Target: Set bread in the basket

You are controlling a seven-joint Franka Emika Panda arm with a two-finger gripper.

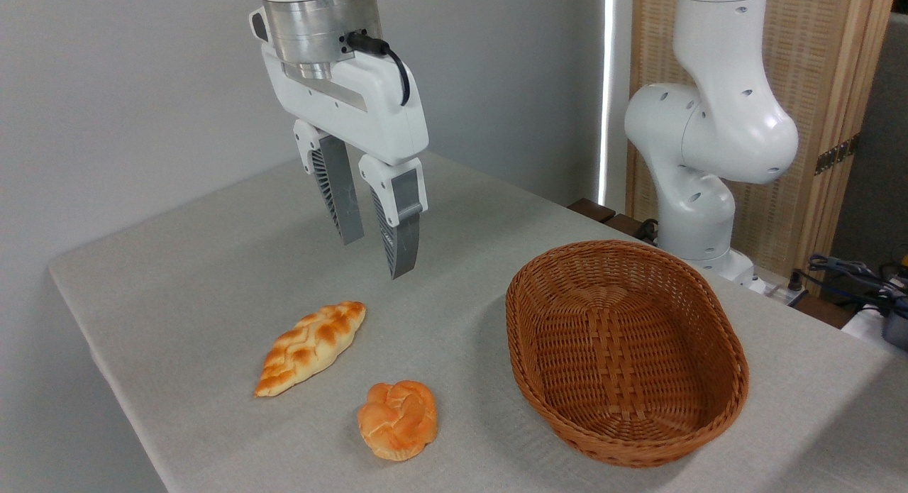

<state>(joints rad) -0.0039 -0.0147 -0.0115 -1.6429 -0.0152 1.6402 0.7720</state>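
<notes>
Gripper [376,255]: fingers apart, holding nothing, hanging above the table.
Bread [311,347]: lies flat, below-left of gripper, clear of the bun [397,419]; open access.
Basket [624,351]: empty, well right; awaiting the loaf.

Bright even light, soft shadows, sharp focus

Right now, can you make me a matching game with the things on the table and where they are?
Things:
1. long braided bread
2. round bun
3. basket
4. gripper

Places or states:
A. empty, on the right of the table
B. up in the air, open, holding nothing
C. lying on the cloth, furthest left
D. nearest the front edge, between the other bread and the basket

Pairs: 1-C, 2-D, 3-A, 4-B
</notes>
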